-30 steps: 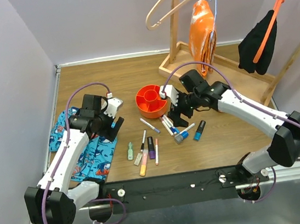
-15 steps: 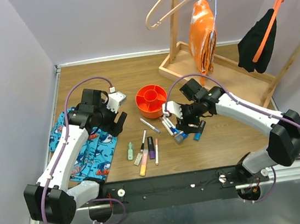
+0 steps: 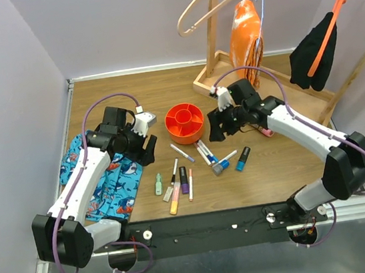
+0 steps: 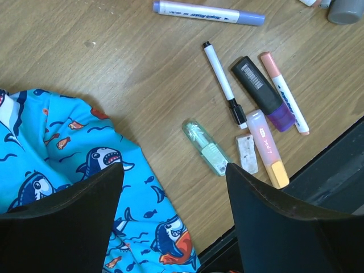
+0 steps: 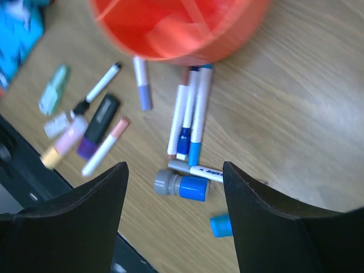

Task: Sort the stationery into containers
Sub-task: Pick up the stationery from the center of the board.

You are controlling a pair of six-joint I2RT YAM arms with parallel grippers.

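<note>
Glossy red-orange divided bowl (image 3: 185,123), slim capped markers (image 3: 183,179) on wood-grain table (image 3: 130,96) — left hand (image 3: 149,149) and right hand (image 3: 217,130) spread.

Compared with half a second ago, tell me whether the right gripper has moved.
Yes. The right gripper has pulled back from over the pens toward the far side of the table, and now sits beside the right rim of the red bowl.
</note>
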